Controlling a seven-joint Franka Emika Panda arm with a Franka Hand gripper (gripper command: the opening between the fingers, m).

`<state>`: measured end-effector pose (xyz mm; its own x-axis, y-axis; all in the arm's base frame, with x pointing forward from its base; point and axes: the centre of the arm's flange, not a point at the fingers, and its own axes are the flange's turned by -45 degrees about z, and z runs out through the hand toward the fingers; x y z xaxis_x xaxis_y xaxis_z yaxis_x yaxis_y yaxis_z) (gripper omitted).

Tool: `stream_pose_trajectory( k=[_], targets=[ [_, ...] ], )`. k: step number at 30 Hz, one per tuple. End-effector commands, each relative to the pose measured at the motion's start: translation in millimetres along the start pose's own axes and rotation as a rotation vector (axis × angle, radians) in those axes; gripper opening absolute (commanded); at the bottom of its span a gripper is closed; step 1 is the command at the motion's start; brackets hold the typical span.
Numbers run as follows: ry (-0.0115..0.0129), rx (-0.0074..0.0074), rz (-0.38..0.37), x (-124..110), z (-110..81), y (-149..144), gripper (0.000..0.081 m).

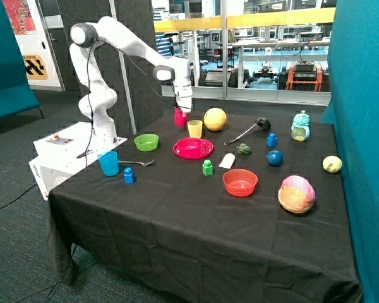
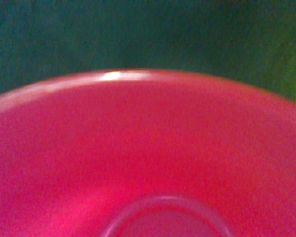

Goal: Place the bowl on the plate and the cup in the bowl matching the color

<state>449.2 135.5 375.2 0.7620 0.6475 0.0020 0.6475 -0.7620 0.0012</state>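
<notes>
lifting: gripper (image 1: 182,111) closed on pink cup (image 1: 180,117)

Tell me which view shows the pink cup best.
The outside view: the pink cup appears whole, right under the gripper, beside the yellow cup and behind the pink plate. The wrist view shows only its rim and inside, filling the picture.

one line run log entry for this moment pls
bowl on plate: done | gripper at pink cup beside yellow cup | cup in bowl: pending

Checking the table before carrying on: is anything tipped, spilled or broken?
Nothing stands out. The pink bowl sits level on the pink plate, and the pincer is at the upright pink cup.
</notes>
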Motion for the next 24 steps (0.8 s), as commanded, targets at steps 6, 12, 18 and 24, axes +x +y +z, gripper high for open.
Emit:
stream_pose_trajectory(
  k=[6,12,18,24],
  targets=[
    [-0.0020,0.0012,0.028,45.0,-54.0,30.5,0.0000],
    [-0.0020,0.0011,0.049,56.4,-71.1,42.1,0.0000],
    [-0.0020,0.0011,0.099,61.1,-82.4,61.2,0.0000],
    [-0.0021,0.0010,0.172,58.4,-87.4,89.5,0.0000]
  ],
)
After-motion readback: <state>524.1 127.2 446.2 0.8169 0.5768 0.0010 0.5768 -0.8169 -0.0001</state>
